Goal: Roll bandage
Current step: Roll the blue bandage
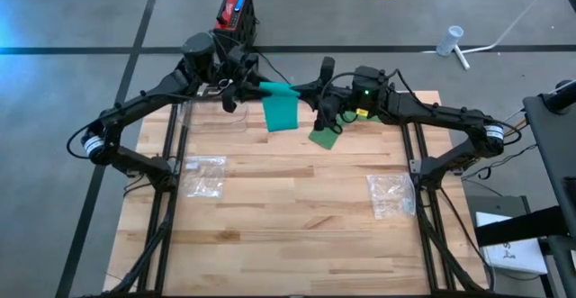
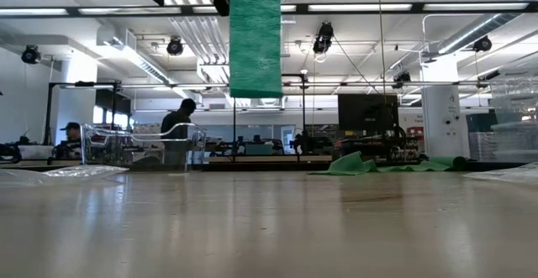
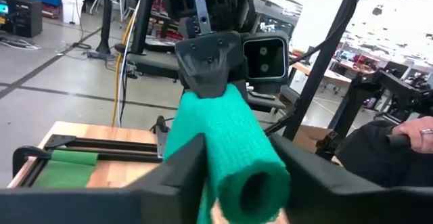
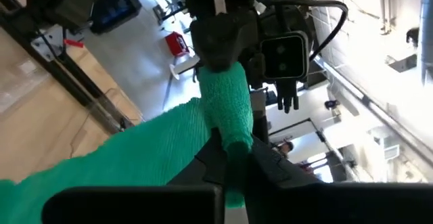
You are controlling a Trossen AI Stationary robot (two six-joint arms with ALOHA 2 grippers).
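1. Above the far edge of the tabletop (image 1: 297, 208) I have the bandage (image 1: 281, 111) held up in the air between both arms, its rolled end spanning the gap and a loose flat tail hanging down from it.
2. My left tool (image 3: 233, 176) has its two fingers set on either side of the rolled tube, not wide apart; I judge it is gripping or nearly so, though the wrist view is too close for me to be sure of firm contact.
3. My right tool (image 4: 230, 153) is pinched tight on the other end of the roll, where the sheet fans out from it.
4. Main risk: if one side lets go or slips while I turn the roll, the soft tube could unwind and the tail drop onto the wood.
5. Second risk: the two tools sit nose to nose, almost touching. Any twist or inward push could knock them together or crush the tube flat.
6. The tail hangs well above a second green piece (image 1: 324, 138) lying on the tabletop below the right arm, too high to snag or drag it.
7. Room: the near half of the tabletop is open wood. Clear plastic bags (image 1: 205, 174) lie at left and right, well apart from the work, and a clear container (image 1: 211, 118) sits under the left arm.
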